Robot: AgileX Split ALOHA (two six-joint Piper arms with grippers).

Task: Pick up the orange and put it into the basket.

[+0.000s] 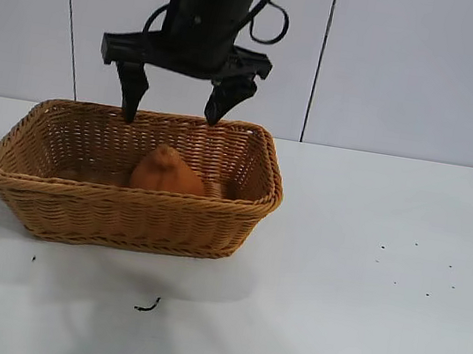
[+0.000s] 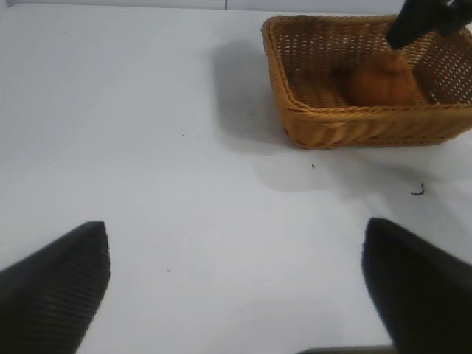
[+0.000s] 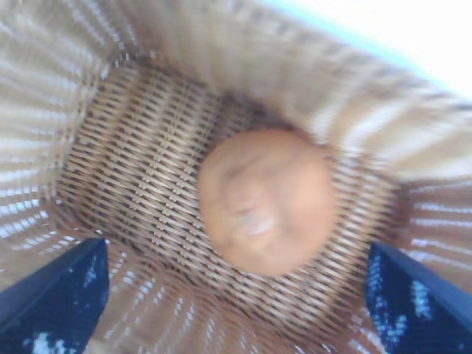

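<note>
Orange sits on basket floor, roughly mid-basket, pointed top up, nothing gripping it. Right gripper hangs above the basket's far rim w/ fingers spread wide, empty; the wrist view looks straight down at the fruit between the two tips. Left gripper parked low over bare tabletop, well apart from basket, fingers also apart, holding nothing. Placement looks done. Risks from here: a fingertip catching the braided far rim on retreat could drag or tip the basket; fruit's rounded base may let it roll against a side wall if jolted.
</note>
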